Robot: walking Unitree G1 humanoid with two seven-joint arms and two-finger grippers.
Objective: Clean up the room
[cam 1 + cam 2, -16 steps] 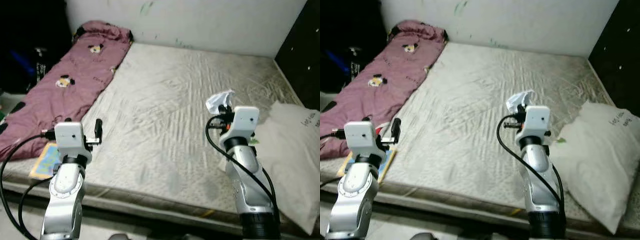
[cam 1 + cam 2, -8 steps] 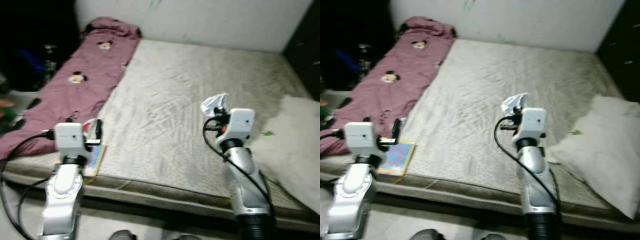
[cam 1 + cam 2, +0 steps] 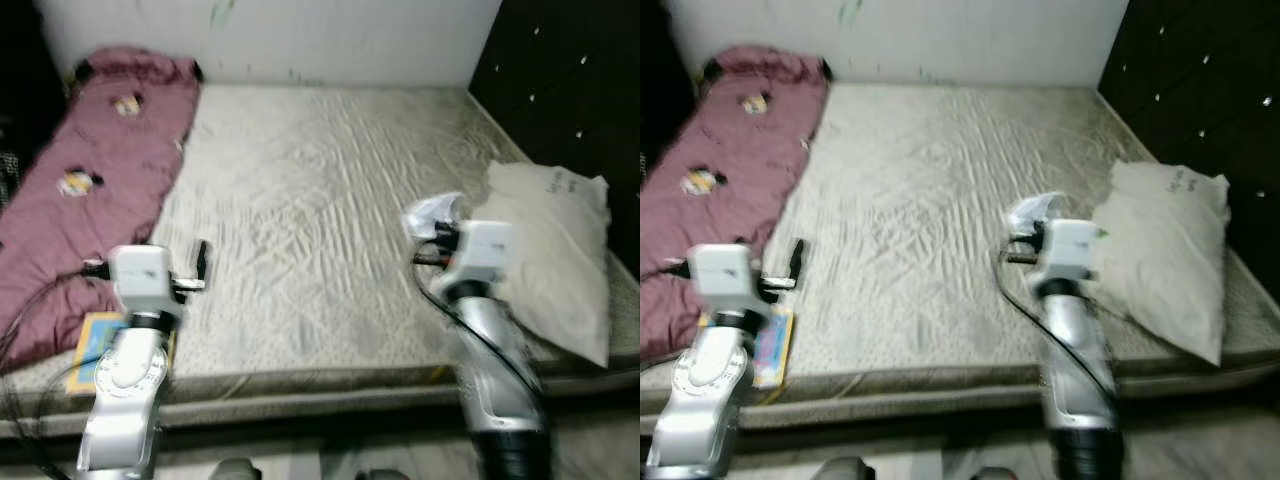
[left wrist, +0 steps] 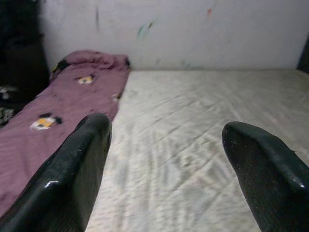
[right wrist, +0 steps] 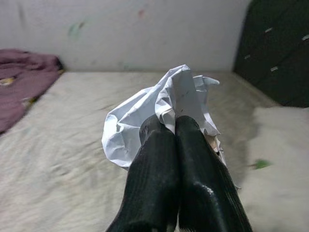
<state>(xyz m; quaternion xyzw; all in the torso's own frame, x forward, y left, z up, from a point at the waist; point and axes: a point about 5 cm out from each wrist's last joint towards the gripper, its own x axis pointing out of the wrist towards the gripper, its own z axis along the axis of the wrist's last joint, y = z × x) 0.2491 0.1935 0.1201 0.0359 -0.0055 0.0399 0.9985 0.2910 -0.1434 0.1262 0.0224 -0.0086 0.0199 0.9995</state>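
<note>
Right wrist view shows the right hand [image 5: 176,145] pinched tight on a crumpled white paper [image 5: 164,104], its two black fingers [image 5: 154,159] pressed together with the wad bulging out above and beside them. From the head camera the same paper [image 3: 432,212] rides in front of the right arm, lifted off the mattress [image 3: 320,200], not lying on it.

What has changed over the last second is the outlook, not the grasp. The whole scene has swung: the dark tufted wall [image 3: 560,90] now takes up the right side, the white pillow [image 3: 555,250] sits further into frame, and the maroon blanket [image 3: 80,190] has slid towards the left edge. That shift reads as the robot turning or stepping, blur included, while the things on the bed lie as they did. The paper sits in the same pinch as a second ago.

The left hand [image 4: 164,159] hangs spread wide, gripping nothing, held over the near edge of the mattress, with a colourful book [image 3: 95,345] lying below the left arm.

For the tidy-up, the paper looks secured and in transit; a bin is probably being sought, and the book is likely next.
</note>
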